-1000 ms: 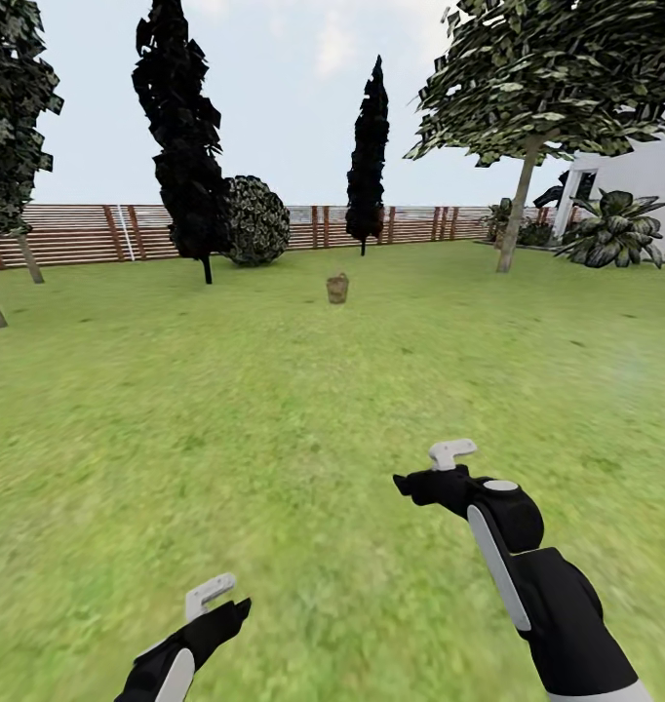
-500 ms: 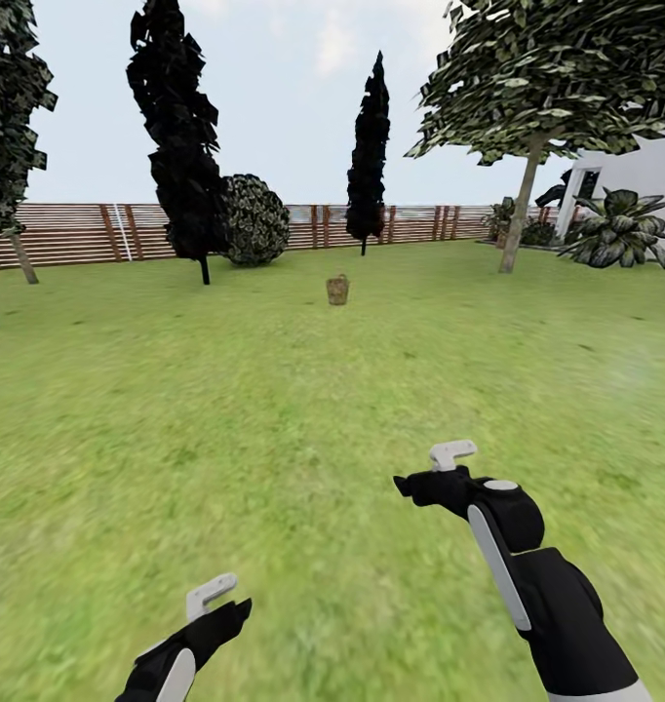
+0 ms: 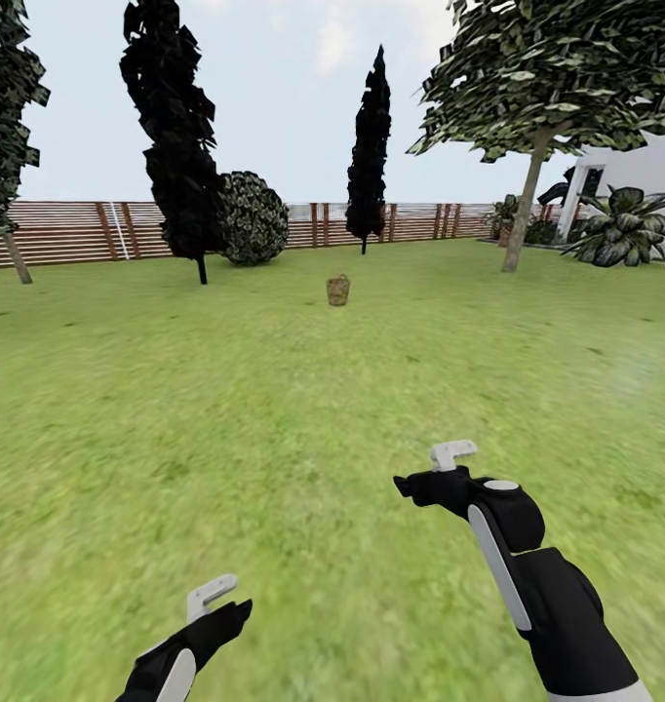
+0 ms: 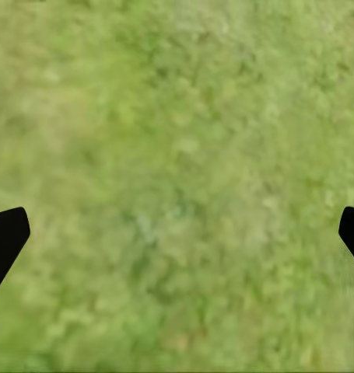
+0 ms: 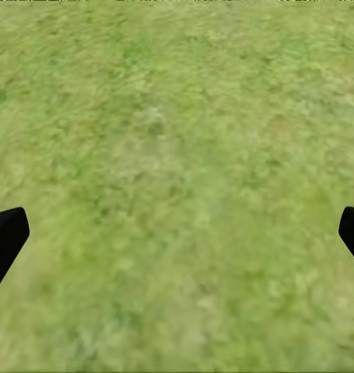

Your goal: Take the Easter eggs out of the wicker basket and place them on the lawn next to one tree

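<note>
The wicker basket stands small and far off on the lawn, straight ahead in the head view. The three Easter eggs are hidden at this distance. A tree with a pale trunk and broad canopy rises at the back right. My left gripper hangs low at the near left and my right gripper at the near right, both over bare grass. In the wrist views the left gripper and right gripper are open, fingertips wide apart with nothing between them.
A brown slatted fence runs along the far edge of the grass. Dark cypress-like trees and a round bush stand before it. A white building and palm-like plants are at the far right.
The whole view has shifted a little, with the trees at the left sliding outward: the camera has moved. Both arms hold the same pose.
</note>
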You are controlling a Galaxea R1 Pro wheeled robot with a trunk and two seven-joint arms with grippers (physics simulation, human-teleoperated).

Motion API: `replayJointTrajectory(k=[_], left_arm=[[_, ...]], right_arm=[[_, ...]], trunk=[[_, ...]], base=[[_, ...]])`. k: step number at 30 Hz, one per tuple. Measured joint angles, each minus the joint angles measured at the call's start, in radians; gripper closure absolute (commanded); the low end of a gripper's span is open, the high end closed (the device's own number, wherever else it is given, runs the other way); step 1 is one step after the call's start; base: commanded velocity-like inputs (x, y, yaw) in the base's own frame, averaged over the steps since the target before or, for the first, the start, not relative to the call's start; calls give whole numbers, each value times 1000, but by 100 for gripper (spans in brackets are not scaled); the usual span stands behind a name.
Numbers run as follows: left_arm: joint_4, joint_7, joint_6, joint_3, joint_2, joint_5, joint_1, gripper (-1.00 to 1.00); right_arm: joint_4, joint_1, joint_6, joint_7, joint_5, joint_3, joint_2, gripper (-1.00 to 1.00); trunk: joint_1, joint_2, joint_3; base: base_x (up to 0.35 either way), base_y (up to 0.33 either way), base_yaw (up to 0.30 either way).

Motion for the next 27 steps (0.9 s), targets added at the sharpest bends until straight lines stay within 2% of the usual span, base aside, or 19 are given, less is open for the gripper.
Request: replayJointTrajectory(k=[27], left_arm=[[6,0,-2,0,2,0,0,-100]], right_arm=[[0,0,-15,2,-3,0,0,-100]], trunk=[[0,0,-6]], base=[[339,0,0]])
